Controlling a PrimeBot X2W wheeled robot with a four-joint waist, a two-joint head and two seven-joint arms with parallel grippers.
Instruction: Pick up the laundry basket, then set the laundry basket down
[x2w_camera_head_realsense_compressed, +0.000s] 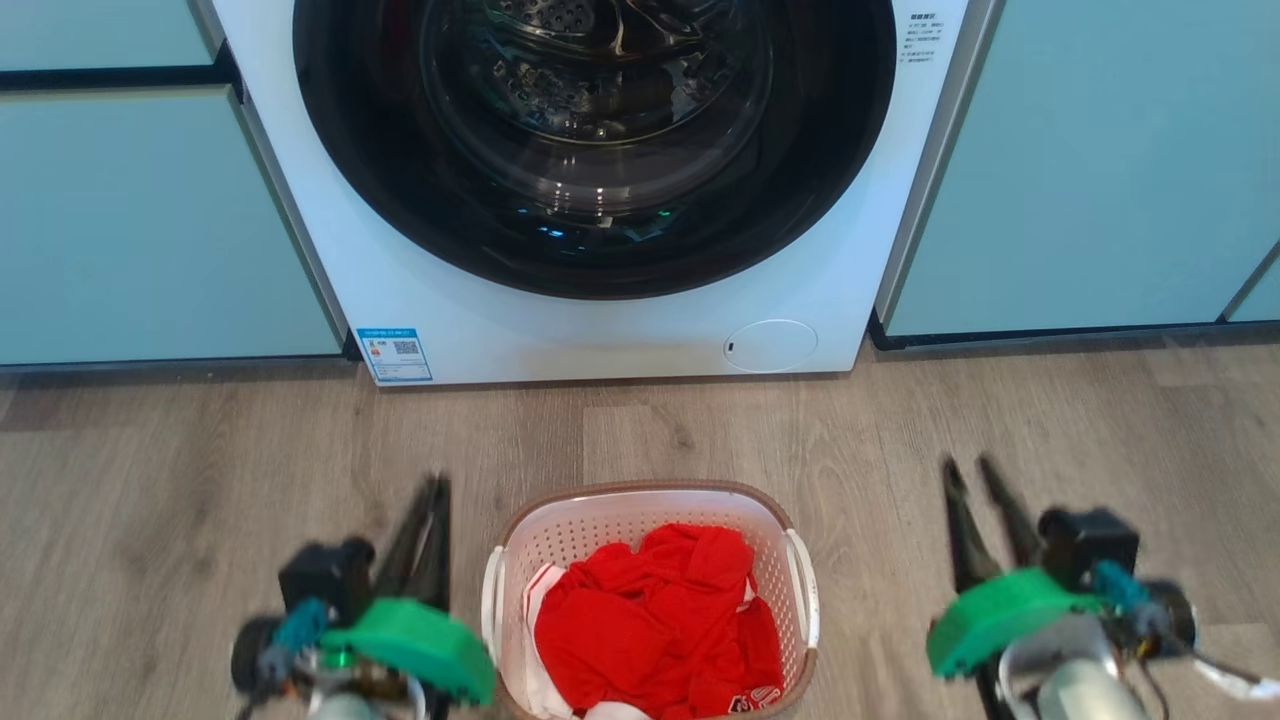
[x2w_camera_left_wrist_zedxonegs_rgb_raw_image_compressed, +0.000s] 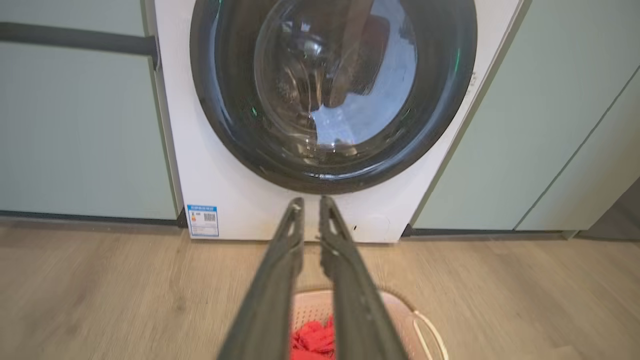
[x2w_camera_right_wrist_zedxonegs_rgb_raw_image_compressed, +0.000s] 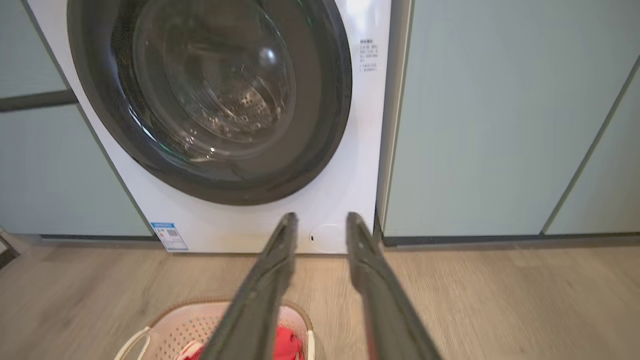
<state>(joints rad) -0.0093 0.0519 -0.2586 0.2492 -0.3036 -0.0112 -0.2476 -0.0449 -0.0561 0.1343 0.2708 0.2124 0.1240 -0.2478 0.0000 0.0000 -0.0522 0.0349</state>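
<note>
Both jaws parted, empty, above wood floor (x2w_camera_head_realsense_compressed: 200, 470); laundry basket (x2w_camera_head_realsense_compressed: 610, 527) before washing machine (x2w_camera_head_realsense_compressed: 600, 335).

White perforated laundry basket (x2w_camera_head_realsense_compressed: 590, 535) with brown rim, red clothes (x2w_camera_head_realsense_compressed: 650, 620), white washing machine (x2w_camera_head_realsense_compressed: 560, 335), pale woodgrain floor (x2w_camera_head_realsense_compressed: 200, 470).

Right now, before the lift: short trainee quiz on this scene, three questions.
1. True or false: the left pincer is gripping a handle of the laundry basket.
2. What lies in the basket? A) blue towels B) red clothes C) nothing
3. Fill in: the basket stands on the floor in front of the ____.

Key: 1 false, it is beside the basket and holds nothing; 2 B; 3 washing machine.
</note>
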